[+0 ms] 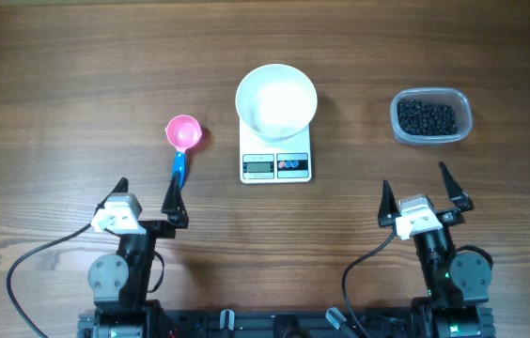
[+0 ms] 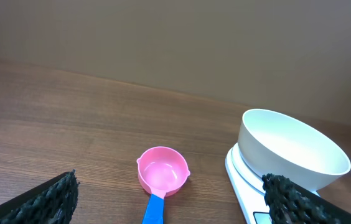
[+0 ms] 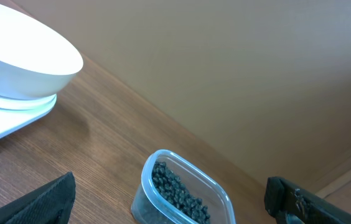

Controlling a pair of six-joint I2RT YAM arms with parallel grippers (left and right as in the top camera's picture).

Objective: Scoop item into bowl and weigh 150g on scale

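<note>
Wooden tabletop (image 1: 58,84) underneath. My left gripper (image 1: 148,195) and right gripper (image 1: 417,192) both gape, empty. The pink scoop (image 1: 182,141) lies at one o'clock of my left, handle running toward six, so that arm is nearer. The beans (image 1: 427,118) sit in a tub (image 1: 465,108) at twelve of my right. The bowl (image 1: 276,99) rests on the scale (image 1: 276,166) between, nothing blocking.

Overhead view: bright, even, diffuse light. The brown wood-grain table (image 1: 58,75) is sharp from edge to edge, with no marked distortion. At upper centre the glossy round white bowl (image 1: 276,99) is nearly blown out, its inner detail washed away. Shadows are faint and soft-edged.

Left wrist view: slightly dimmer. The bowl's interior shows a gentle grey gradient, no hard glare.

Right wrist view: pale sheen on the rim of the clear rectangular plastic tub (image 3: 185,186), lower centre.
</note>
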